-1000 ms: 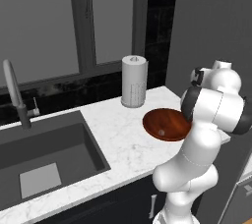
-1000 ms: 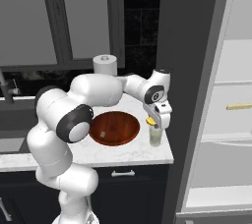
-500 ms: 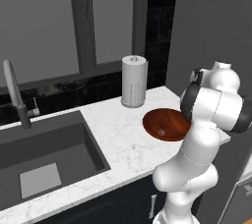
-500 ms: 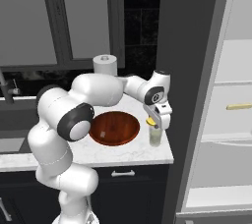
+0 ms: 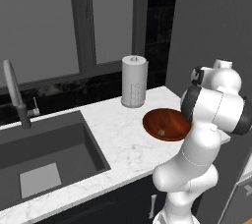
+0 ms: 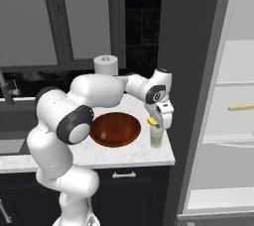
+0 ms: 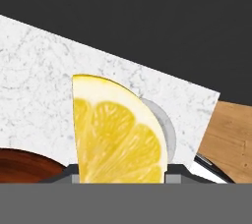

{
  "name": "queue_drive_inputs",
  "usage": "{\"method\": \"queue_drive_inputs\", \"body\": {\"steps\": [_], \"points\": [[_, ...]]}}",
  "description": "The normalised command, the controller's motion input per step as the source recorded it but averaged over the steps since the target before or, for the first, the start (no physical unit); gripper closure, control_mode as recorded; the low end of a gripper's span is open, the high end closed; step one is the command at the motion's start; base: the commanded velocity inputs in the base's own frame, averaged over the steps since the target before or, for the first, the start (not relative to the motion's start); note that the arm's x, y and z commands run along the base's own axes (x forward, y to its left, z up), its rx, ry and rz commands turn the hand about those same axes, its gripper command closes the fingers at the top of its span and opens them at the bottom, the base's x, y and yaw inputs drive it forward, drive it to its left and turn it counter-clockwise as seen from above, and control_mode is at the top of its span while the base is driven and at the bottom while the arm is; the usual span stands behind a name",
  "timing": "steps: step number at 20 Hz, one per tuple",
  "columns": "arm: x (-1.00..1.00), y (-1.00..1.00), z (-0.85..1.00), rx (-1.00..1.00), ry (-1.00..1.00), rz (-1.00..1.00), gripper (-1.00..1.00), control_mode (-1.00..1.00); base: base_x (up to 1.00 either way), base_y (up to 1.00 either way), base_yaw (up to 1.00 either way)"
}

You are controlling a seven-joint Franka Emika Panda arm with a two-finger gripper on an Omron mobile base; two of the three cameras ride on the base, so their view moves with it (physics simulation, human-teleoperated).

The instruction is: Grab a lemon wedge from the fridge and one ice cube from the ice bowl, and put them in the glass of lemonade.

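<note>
My gripper is shut on the lemon wedge, a bright yellow piece held just above the glass of lemonade at the counter's right end. In the hand view the lemon wedge stands between the fingertips of the gripper, and the rim of the glass shows behind it. The reddish-brown ice bowl sits left of the glass; in the left base view the ice bowl holds a tiny pale speck that looks like the ice cube. The fridge stands open at the right.
A white paper-towel roll stands behind the bowl by the window. The sink with its faucet takes up the counter's left part. A thin tan-yellow bar lies on a fridge shelf. The marble counter ends just right of the glass.
</note>
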Motion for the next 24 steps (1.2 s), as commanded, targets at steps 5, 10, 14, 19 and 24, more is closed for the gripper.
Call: {"method": "queue_drive_inputs", "body": {"steps": [5, 10, 14, 19, 24], "points": [[0.0, 0.0, 0.0, 0.0, 0.0, 0.0, 1.0, -1.0, 0.0, 0.0, 0.0], [0.0, 0.0, 0.0, 0.0, 0.0, 0.0, -1.0, -1.0, 0.0, 0.0, 0.0], [0.0, 0.0, 0.0, 0.0, 0.0, 0.0, -1.0, -1.0, 0.0, 0.0, 0.0], [0.0, 0.0, 0.0, 0.0, 0.0, 0.0, -1.0, -1.0, 0.0, 0.0, 0.0], [0.0, 0.0, 0.0, 0.0, 0.0, 0.0, -1.0, -1.0, 0.0, 0.0, 0.0]]}}
